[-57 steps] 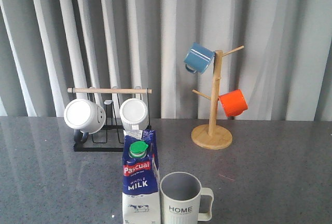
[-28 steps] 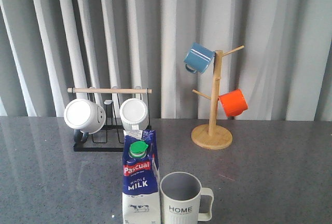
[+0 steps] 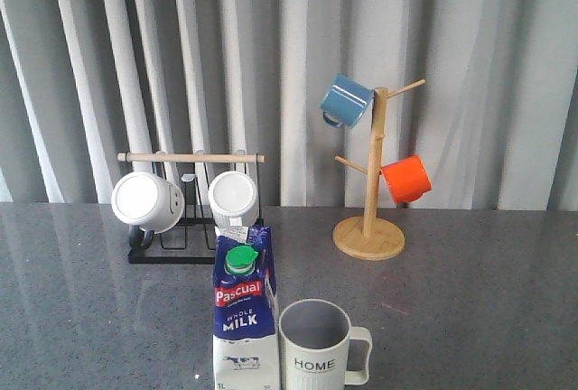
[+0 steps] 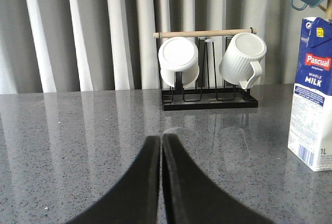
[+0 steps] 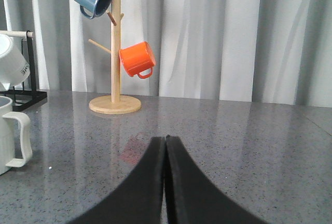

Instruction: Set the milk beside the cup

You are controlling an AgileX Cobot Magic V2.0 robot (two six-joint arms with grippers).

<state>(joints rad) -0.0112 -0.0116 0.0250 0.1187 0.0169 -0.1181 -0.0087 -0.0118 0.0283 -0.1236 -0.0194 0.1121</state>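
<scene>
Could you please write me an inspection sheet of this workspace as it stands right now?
Surface: dark grey speckled glossy tabletop, no spills seen.
Job's things: tall blue-and-white gable-top milk carton with green cap stands upright directly left of the pale cream ribbed mug lettered HOME; whether they touch cannot be told.
Clutter: black wire rack with wooden bar holding two white mugs; wooden mug tree with a blue mug and an orange mug.
Grippers: left pincer shut, empty; right pincer shut, empty; both away from the carton.
Cables: nothing seen.
Surroundings: grey-white pleated curtain behind the table.
</scene>
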